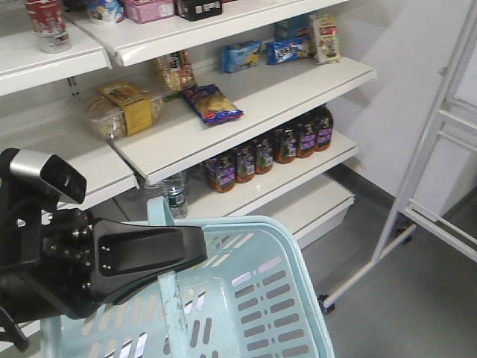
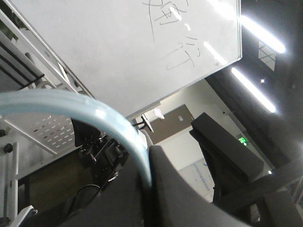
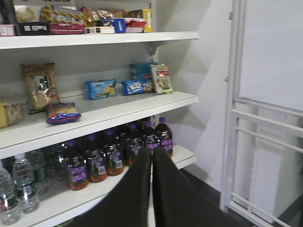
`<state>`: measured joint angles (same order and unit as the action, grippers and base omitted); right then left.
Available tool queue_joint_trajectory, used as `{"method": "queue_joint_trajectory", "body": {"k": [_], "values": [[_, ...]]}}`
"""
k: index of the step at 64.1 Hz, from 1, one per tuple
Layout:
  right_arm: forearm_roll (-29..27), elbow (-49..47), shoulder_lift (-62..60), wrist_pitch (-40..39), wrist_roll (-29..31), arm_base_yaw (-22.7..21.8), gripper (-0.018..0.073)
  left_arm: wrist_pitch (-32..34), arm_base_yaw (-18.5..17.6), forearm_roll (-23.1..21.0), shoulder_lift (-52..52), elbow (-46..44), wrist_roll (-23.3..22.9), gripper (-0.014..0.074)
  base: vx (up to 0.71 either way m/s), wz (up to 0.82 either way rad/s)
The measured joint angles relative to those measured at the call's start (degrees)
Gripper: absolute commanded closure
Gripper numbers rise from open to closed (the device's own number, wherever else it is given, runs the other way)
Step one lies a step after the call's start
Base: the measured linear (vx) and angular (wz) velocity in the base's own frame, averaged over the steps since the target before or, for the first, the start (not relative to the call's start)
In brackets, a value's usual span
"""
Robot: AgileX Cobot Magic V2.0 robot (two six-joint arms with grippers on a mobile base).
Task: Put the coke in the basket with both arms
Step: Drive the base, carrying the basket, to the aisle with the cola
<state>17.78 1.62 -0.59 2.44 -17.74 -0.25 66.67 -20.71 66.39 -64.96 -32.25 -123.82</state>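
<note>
Coke point(image 1: 46, 22) upright on your top-left shelf point(image 1: 30, 63), long axis vertical, top cropped, left fingers point(image 2: 175, 189) clamped on the basket point(image 1: 253, 298) handle point(image 2: 71, 101), right fingers point(image 3: 170, 189) pressed together, facing dark bottles point(image 3: 113, 156).

The left gripper point(image 1: 195, 252) is matte black: a broad, flat jaw that narrows to a blunt rounded tip, with two small oblong recesses near its wide end. Left of it sits a boxy black wrist block point(image 1: 65, 246) dotted with small pale screw heads. Above that block is a camera housing point(image 1: 46, 173), silver-grey on top with a dark front face. In its own wrist view, the left gripper's fingers point(image 2: 180, 198) look smooth and charcoal. The right gripper point(image 3: 151, 156) shows two plain black blades tapering to narrow tips.
</note>
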Motion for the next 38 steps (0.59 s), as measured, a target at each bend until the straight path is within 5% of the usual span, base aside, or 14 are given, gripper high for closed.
{"method": "queue_joint_trajectory", "body": {"k": [38], "values": [[0.0,0.0,0.0,0.0,0.0,0.0,0.0564,0.0,0.0,0.0,0.0,0.0,0.0,0.0603,0.11,0.48]]}}
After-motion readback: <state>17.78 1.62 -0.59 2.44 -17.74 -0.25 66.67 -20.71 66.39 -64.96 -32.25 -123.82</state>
